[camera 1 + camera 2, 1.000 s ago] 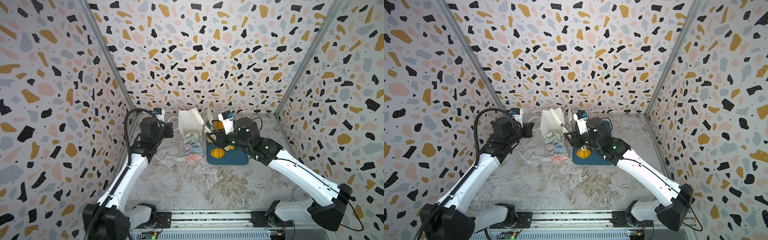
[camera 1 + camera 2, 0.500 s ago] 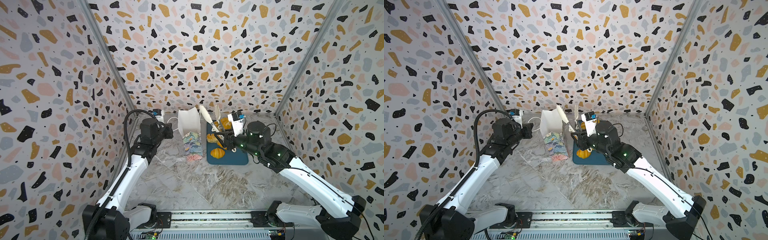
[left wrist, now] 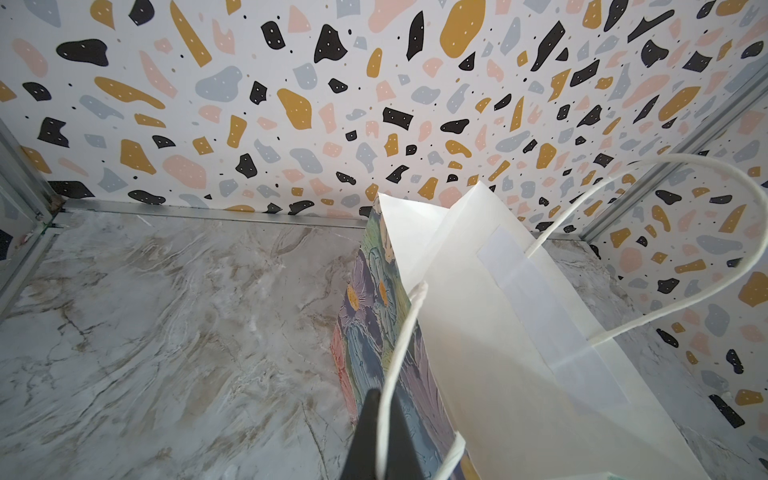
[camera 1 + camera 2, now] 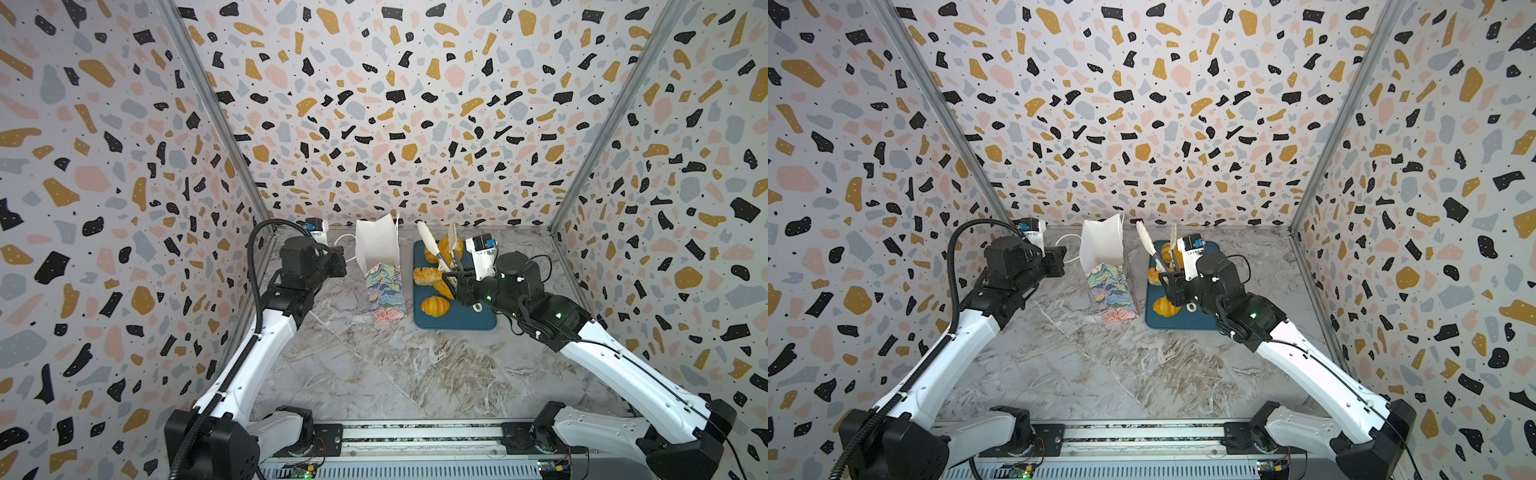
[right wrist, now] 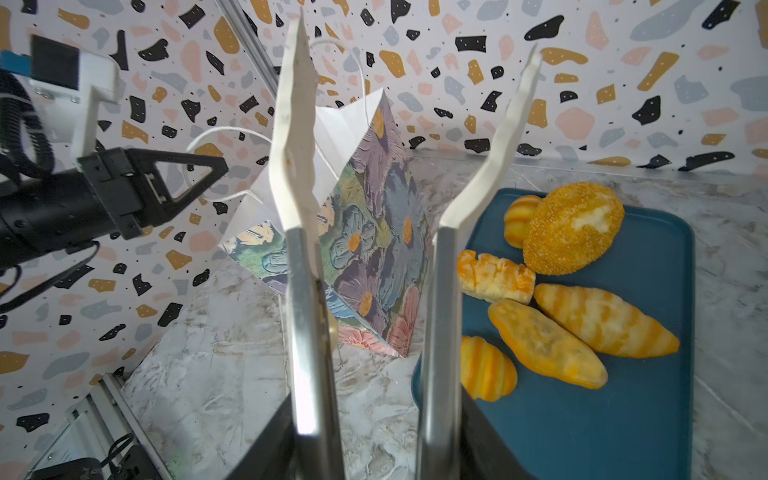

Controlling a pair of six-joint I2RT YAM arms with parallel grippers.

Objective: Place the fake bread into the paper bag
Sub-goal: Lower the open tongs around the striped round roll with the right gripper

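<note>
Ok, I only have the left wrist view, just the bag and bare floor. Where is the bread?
Observer: Six fake breads lie on the dark-blue tray, which sits right beside the paper bag.
Operator: Is the right arm carrying one?
Observer: No. The right gripper holds tongs, raised, tips apart with nothing between them.
Operator: Which piece is at the tray's near end?
Observer: A ridged roll, on the side of the tray closest to the bag.
</note>
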